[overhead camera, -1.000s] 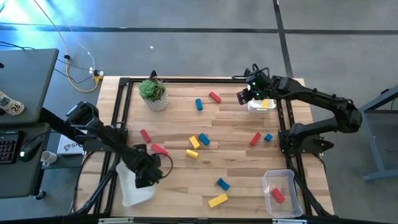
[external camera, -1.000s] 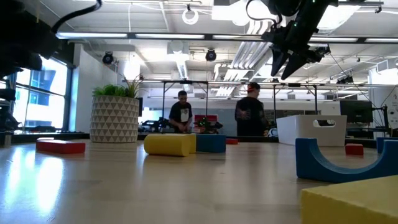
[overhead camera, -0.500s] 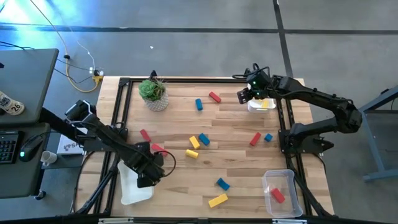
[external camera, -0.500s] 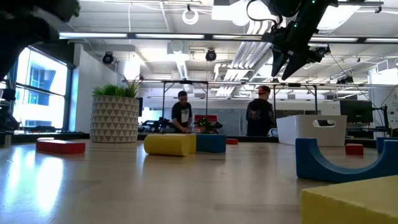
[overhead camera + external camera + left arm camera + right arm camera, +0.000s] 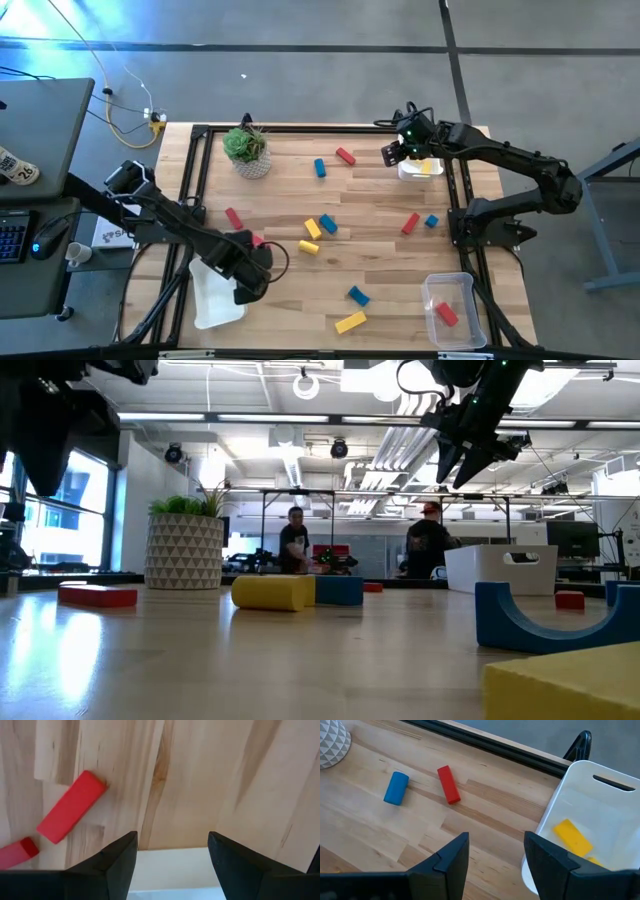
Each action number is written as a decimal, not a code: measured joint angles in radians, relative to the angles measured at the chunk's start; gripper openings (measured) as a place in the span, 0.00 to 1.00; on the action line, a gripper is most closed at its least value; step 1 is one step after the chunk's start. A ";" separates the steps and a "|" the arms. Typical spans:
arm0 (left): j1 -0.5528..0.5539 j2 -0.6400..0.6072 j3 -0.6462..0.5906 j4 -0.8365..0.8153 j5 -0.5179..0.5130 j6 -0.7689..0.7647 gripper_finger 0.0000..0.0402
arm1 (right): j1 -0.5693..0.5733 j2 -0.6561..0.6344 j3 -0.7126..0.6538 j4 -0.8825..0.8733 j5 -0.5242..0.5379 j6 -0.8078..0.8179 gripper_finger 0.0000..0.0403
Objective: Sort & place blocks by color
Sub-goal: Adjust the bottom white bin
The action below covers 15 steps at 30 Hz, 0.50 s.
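Red, blue and yellow blocks lie scattered on the wooden table [image 5: 380, 250]. My left gripper [image 5: 250, 278] hangs open above the near left part of the table and points down. It is beside a white tray [image 5: 212, 298], and two red blocks [image 5: 70, 812] [image 5: 17, 852] lie just beyond it. My right gripper [image 5: 395, 152] is open and raised at the far right. It stands over the edge of another white tray [image 5: 590, 800], which holds a yellow block [image 5: 572, 837]. A clear tray [image 5: 448, 290] at the near right holds a red block [image 5: 447, 315].
A potted plant [image 5: 246, 150] stands at the far left. Near my right gripper lie a blue cylinder [image 5: 396, 787] and a red bar [image 5: 448, 784]. A yellow cylinder [image 5: 272, 592] and a blue arch [image 5: 540, 622] show in the low view. People stand in the room beyond the table.
My left gripper has risen and shifted a little toward the table's right edge, away from the near-left white tray, tipping as it went. It has stayed open with nothing in it. My right arm has kept still.
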 joint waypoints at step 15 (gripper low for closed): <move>-0.021 0.026 -0.077 0.080 0.088 -0.061 0.58 | 0.002 0.000 0.000 -0.001 -0.011 0.019 0.44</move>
